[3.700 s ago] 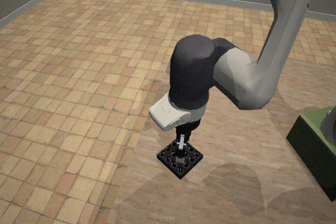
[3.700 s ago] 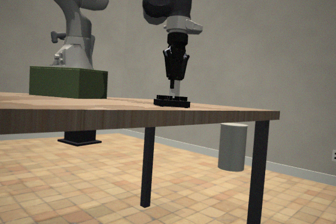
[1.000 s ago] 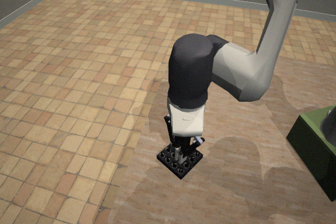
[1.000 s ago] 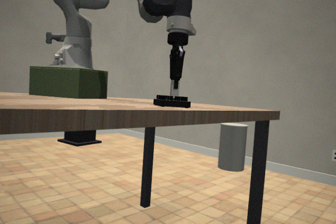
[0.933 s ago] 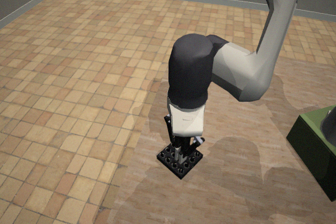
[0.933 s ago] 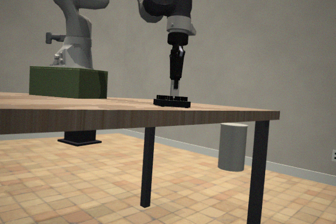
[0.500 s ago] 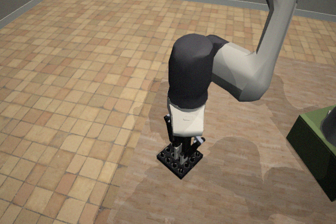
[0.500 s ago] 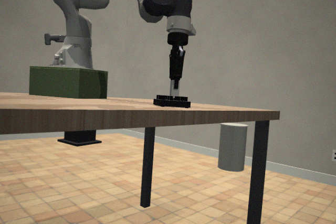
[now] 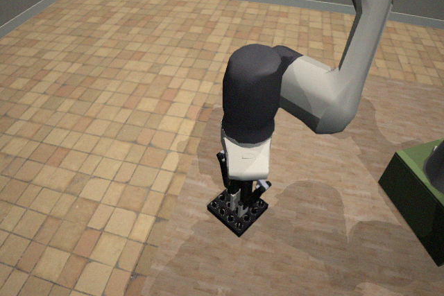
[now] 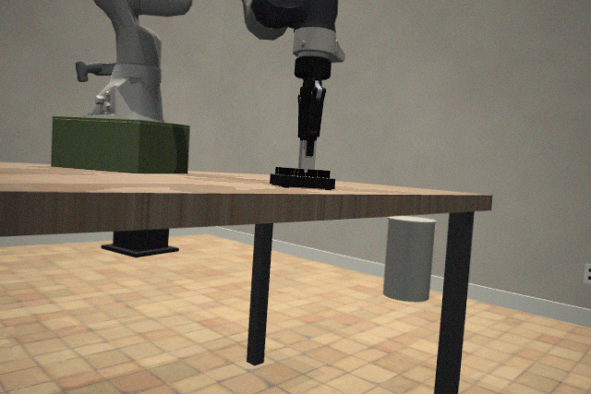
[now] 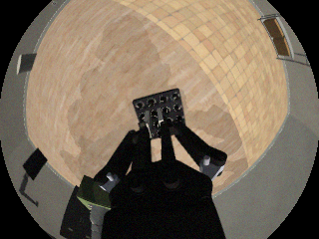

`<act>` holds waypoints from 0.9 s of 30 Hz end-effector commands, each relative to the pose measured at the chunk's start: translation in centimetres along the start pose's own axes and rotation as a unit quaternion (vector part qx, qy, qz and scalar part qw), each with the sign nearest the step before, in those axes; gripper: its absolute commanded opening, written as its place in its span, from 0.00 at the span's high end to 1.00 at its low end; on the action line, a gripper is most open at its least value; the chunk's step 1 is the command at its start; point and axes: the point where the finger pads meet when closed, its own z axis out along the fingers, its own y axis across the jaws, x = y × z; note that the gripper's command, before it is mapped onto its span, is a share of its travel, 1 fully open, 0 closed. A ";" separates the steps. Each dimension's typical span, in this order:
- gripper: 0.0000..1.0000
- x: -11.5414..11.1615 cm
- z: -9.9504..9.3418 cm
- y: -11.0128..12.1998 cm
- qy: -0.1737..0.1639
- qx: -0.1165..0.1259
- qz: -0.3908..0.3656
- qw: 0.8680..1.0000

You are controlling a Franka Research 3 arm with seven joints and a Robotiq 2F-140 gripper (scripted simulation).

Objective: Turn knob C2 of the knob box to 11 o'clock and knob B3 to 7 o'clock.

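In the exterior view, a green block [image 9: 412, 192] [image 10: 95, 144] bearing the arm's base stands well left of the knob box [image 9: 239, 231] [image 10: 302, 182] [image 11: 159, 96]. The gripper [image 9: 237, 210] [image 10: 307, 168] [image 11: 154, 115] points down at the box's knobs, fingers slightly apart; whether they grip a knob, I cannot tell.

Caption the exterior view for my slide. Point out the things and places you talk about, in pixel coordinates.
Gripper [image 9: 238, 206] [image 10: 307, 162] [image 11: 154, 115] reaching down to the knob box [image 9: 238, 231] [image 10: 302, 183] [image 11: 159, 96] on a wooden table [image 9: 304, 249] [image 10: 190, 210] [image 11: 100, 65], green block [image 9: 408, 185] [image 10: 95, 146] [image 11: 95, 193] behind.
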 end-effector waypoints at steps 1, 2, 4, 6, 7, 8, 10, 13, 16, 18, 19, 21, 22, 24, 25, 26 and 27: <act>0.88 -0.1 -0.5 0.0 -0.001 0.000 -0.003 1.000; 0.88 -0.1 -0.7 0.0 -0.001 0.000 -0.003 1.000; 0.88 -0.1 -0.7 0.0 -0.001 0.000 -0.003 1.000; 0.88 -0.1 -1.2 0.0 -0.001 0.000 -0.003 1.000; 0.88 -0.1 -1.5 0.0 -0.001 0.000 -0.003 1.000; 0.88 -0.1 -1.8 0.0 -0.001 0.000 -0.003 1.000; 0.88 -0.1 -2.3 0.0 -0.001 0.000 -0.003 1.000; 0.88 -0.1 -3.1 0.0 -0.001 0.000 -0.003 1.000; 0.88 -0.1 -3.5 0.0 -0.001 0.000 -0.003 1.000; 0.88 -0.1 -3.7 0.0 -0.001 0.000 -0.003 1.000; 0.88 -0.1 -3.7 0.0 -0.001 0.000 -0.003 1.000; 0.88 -0.1 -3.7 0.0 -0.001 0.000 -0.003 1.000; 0.88 -0.1 -3.7 0.0 -0.001 0.000 -0.003 1.000; 0.88 -0.1 -3.7 0.0 -0.001 0.000 -0.003 1.000; 0.88 -0.1 -3.7 0.0 -0.001 0.000 -0.003 1.000; 0.88 -0.1 -3.7 0.0 -0.001 0.000 -0.003 1.000; 0.88 -0.1 -3.7 0.0 -0.001 0.000 -0.003 1.000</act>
